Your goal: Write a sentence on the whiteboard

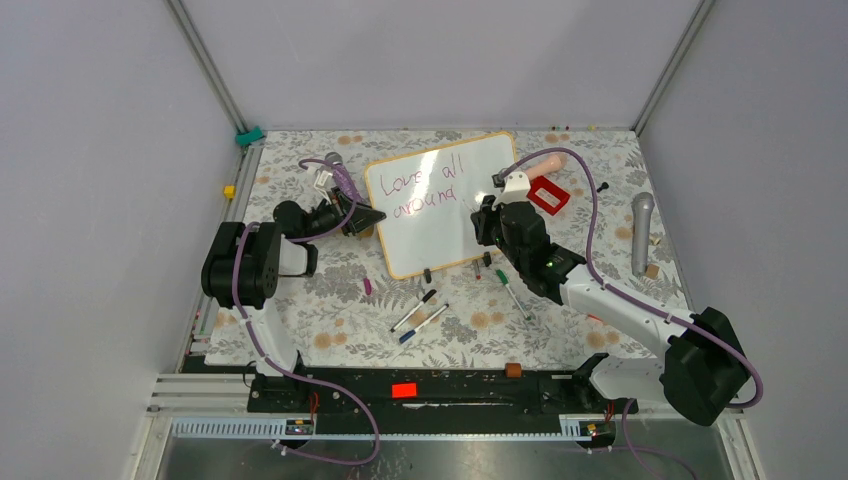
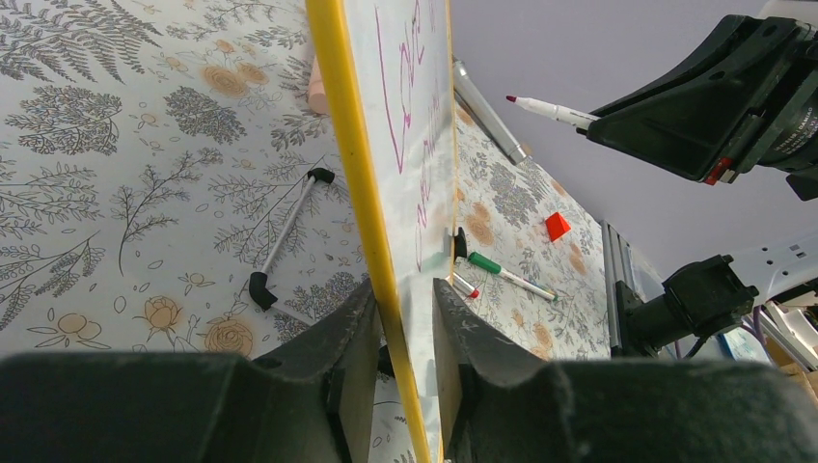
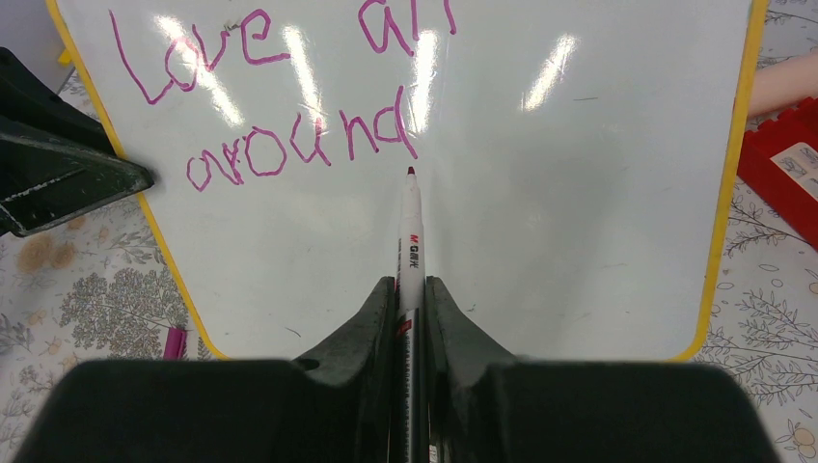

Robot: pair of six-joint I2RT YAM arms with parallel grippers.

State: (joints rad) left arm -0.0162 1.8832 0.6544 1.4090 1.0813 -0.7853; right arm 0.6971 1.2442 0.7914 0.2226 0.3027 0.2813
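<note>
The whiteboard [image 1: 440,225] lies in the middle of the table, with an orange frame. The sentence [image 1: 420,185] on it reads "Love all around" in purplish-pink, in two lines; it also shows in the right wrist view [image 3: 289,106]. My left gripper [image 1: 368,218] is shut on the whiteboard's left edge [image 2: 362,174], one finger on each side of the frame. My right gripper [image 1: 487,215] is shut on a white marker [image 3: 410,241]. The marker's tip sits just below the "d" of "around". In the left wrist view the marker [image 2: 550,111] is held a little off the board.
A green-capped marker [image 1: 512,292], two more pens [image 1: 420,312] and a pink cap [image 1: 367,286] lie in front of the board. A red block [image 1: 548,195] and a pink cylinder [image 1: 545,165] lie to its right. A grey microphone [image 1: 641,232] lies at the far right.
</note>
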